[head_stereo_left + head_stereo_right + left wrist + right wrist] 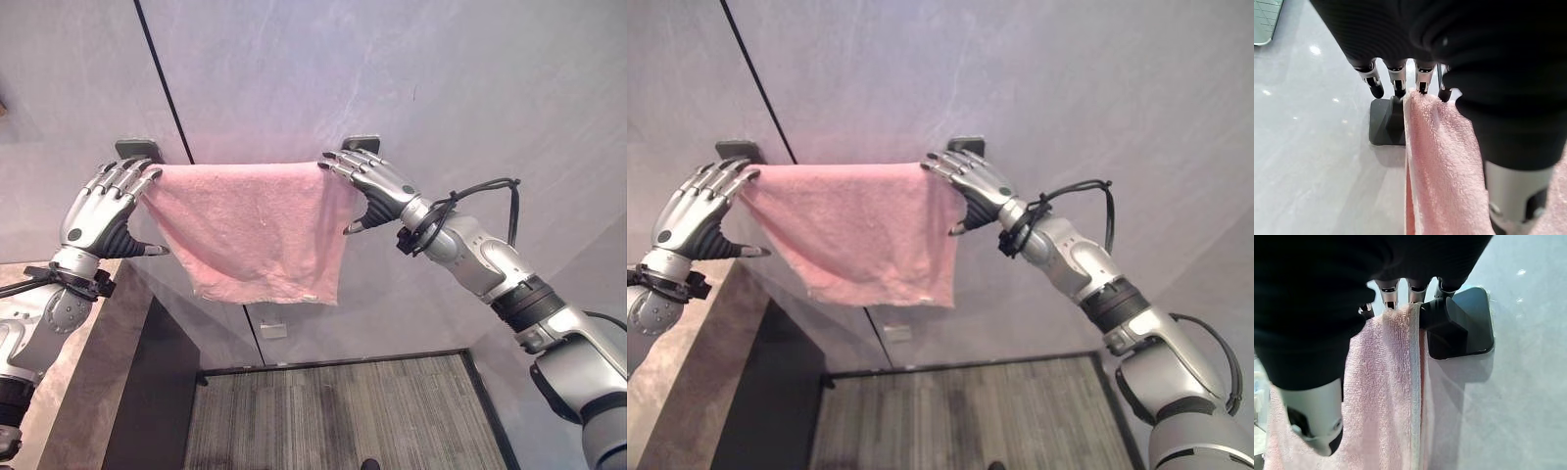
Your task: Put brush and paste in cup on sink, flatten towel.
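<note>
While the brush, paste and cup lie outside these frames, flattening looks nearly done: left hand [98, 201] and right hand [377, 186], fingers straight, press the pink towel [255, 230], spread between dark wall brackets [1459, 323], its lower hem uneven.

A pink terry towel [250, 230] hangs over a rail on the grey stone wall [411, 69], between two dark wall brackets [362, 144]. The left hand [98, 206] lies on the towel's left top corner, the right hand [377, 186] on its right top corner, fingers straight along the rail.
</note>
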Motion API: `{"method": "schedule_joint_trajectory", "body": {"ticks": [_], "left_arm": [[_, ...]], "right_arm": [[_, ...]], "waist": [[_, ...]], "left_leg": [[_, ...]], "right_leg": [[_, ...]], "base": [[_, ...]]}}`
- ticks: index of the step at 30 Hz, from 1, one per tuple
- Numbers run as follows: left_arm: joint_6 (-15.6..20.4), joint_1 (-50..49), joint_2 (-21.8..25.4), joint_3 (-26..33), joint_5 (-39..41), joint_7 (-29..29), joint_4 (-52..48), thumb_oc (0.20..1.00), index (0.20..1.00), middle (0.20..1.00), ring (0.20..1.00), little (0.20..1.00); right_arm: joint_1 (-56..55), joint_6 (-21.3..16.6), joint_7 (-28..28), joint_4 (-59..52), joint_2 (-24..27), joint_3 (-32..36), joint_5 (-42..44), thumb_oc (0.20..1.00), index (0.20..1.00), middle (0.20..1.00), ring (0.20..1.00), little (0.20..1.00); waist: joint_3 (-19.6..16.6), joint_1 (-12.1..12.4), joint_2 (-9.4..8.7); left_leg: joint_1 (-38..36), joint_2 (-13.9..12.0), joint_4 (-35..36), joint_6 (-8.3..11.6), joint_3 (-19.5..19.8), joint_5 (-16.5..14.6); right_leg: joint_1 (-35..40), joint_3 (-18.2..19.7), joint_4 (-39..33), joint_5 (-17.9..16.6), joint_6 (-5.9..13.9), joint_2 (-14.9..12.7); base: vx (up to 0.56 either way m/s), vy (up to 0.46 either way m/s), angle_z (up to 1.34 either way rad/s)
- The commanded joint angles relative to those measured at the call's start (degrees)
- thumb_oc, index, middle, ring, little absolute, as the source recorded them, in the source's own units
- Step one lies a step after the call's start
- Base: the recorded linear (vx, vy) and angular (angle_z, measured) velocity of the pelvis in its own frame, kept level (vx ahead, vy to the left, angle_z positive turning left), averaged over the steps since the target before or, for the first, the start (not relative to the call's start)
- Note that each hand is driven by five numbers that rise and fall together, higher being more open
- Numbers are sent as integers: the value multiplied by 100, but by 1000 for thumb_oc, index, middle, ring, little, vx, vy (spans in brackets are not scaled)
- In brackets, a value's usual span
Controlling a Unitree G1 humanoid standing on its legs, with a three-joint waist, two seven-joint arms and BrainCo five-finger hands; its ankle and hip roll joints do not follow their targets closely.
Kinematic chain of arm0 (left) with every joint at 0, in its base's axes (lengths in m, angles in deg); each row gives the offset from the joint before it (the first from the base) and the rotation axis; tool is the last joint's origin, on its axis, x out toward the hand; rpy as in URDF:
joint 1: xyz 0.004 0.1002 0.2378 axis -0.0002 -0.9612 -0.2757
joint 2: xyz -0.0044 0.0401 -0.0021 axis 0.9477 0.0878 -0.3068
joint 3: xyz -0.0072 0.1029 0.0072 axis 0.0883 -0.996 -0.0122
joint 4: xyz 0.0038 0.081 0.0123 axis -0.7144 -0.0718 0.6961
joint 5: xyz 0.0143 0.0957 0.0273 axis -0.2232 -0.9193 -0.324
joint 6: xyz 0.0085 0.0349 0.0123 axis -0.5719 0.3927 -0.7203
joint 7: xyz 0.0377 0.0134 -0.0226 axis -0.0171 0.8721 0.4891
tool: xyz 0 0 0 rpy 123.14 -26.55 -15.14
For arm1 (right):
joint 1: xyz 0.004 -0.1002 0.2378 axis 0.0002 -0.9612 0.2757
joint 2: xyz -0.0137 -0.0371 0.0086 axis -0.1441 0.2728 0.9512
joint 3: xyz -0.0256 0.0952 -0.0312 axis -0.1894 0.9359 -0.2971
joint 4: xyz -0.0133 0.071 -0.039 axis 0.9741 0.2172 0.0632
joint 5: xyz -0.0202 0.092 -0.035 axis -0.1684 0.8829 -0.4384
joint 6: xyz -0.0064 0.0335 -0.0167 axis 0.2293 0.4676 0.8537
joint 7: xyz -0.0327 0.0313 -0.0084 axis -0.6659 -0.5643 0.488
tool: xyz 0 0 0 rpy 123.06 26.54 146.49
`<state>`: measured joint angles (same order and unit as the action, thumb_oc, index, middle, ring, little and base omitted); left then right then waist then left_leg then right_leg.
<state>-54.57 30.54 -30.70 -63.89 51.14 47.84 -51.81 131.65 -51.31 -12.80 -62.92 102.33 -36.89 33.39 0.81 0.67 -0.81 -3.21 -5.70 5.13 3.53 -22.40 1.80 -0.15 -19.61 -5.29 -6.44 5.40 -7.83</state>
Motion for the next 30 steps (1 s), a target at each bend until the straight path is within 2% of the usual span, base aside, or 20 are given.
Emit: {"method": "schedule_joint_trajectory", "body": {"ticks": [1,6,12,26,30], "left_arm": [[-231,-21,197,326,180,139,310,1000,1000,1000,1000,1000],[-209,20,247,237,214,152,275,1000,1000,1000,1000,1000],[-189,-37,251,247,215,170,182,1000,1000,1000,1000,1000],[-241,-242,79,350,83,166,287,1000,1000,1000,1000,1000],[-279,-331,155,361,-187,95,315,1000,1000,1000,1000,1000]], "right_arm": [[27,448,-57,1129,1118,-346,-747,1000,1000,1000,1000,1000],[216,412,-41,1111,1456,-762,-1215,1000,1000,1000,1000,1000],[240,428,-20,1095,1752,-939,-1562,1000,1000,1000,1000,1000],[-220,437,126,925,1751,-407,-1263,1000,1000,1000,1000,1000],[-337,399,278,730,1768,-218,-1152,1000,1000,1000,1000,1000]], "waist": [[245,92,-127],[269,84,-116],[262,63,-135],[183,42,-137],[145,47,-125]], "left_leg": [[-55,-78,-13,183,413,-51],[-11,-60,-13,194,454,-35],[-4,-64,-13,201,477,-39],[-126,-117,-13,210,421,-60],[-157,-130,-13,215,385,-58]], "right_leg": [[231,57,29,-134,674,-495],[212,48,29,-135,688,-503],[212,57,29,-122,682,-483],[285,53,29,-68,664,-435],[282,79,29,-63,662,-414]], "base": [[0,0,0],[0,0,0],[0,0,0],[0,0,0],[0,0,0]]}}
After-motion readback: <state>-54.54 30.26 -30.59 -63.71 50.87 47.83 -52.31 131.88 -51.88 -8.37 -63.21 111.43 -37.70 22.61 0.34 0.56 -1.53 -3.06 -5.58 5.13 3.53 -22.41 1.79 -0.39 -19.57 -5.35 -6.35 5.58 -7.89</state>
